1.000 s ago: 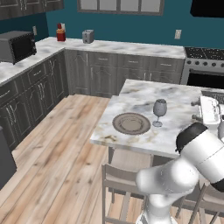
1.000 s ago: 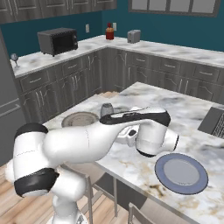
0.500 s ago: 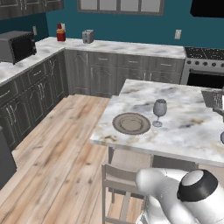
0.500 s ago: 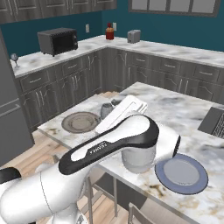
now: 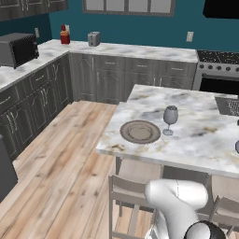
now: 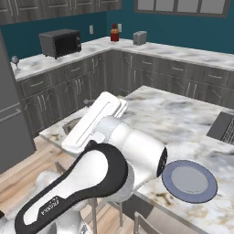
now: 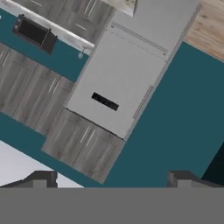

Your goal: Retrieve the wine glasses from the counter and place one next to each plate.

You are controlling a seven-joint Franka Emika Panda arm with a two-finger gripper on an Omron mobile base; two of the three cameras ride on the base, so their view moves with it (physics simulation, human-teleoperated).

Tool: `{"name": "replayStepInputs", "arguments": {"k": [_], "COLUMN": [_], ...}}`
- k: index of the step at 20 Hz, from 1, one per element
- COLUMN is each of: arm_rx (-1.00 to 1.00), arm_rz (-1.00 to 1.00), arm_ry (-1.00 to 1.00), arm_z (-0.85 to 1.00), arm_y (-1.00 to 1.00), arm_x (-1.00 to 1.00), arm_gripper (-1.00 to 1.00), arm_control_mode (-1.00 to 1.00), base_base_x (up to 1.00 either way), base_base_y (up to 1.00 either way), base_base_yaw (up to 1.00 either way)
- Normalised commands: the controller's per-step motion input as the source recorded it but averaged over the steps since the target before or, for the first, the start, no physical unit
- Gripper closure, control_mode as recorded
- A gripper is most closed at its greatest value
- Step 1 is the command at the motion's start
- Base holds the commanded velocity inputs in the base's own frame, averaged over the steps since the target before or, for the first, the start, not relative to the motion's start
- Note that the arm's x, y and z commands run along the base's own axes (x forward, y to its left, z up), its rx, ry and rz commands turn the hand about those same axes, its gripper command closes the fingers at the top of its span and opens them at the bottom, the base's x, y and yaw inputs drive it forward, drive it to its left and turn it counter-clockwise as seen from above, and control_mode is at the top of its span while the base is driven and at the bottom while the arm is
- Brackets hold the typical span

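One wine glass (image 5: 170, 117) stands upright on the island just right of the brownish-grey plate (image 5: 140, 132). A second wine glass (image 6: 15, 61) stands on the counter (image 6: 39, 64) at its left end, beside the fridge; the hand view shows it as a tiny glass (image 7: 81, 54). The pale blue-grey plate (image 6: 189, 181) lies at the island's near edge with nothing beside it. My gripper (image 7: 111, 181) is open and empty, well away from the island, pointing at the fridge and wall cabinets. My arm hides most of the brownish-grey plate (image 6: 71, 124) in the right base view.
A microwave (image 6: 59, 42) sits on the counter near the second glass. A red bottle (image 5: 64, 35) and a toaster (image 5: 94, 38) stand at the counter's back corner. The sink (image 5: 228, 105) lies on the island's far right, and stools (image 5: 128, 191) line its near side.
My arm has swung off the island, down and toward the left, leaving the space above the plates. The glass by the brownish-grey plate and both plates have stayed put.
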Motion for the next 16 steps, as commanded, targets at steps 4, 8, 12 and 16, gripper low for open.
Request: {"name": "replayStepInputs", "arguments": {"k": [4,8,12,16], "arm_rx": [-0.04,-0.03,0.0,0.0], "arm_rz": [0.0,0.0,0.0,0.0], "arm_ry": [-0.12,-0.09,-0.03,0.0], "arm_z": [0.05,0.0,0.0,0.0], "arm_y": [0.98,1.0,0.25,0.0], "arm_x": [-0.15,-0.25,-0.12,0.0], "arm_gripper": [-1.0,-1.0,-1.0,-1.0], "arm_control_mode": [-1.0,-1.0,1.0,1.0], "base_base_x": [0.0,0.0,-0.56,-0.94], "base_base_y": [0.0,0.0,0.75,1.0], "base_base_yaw": [0.0,0.0,0.04,0.1]}}
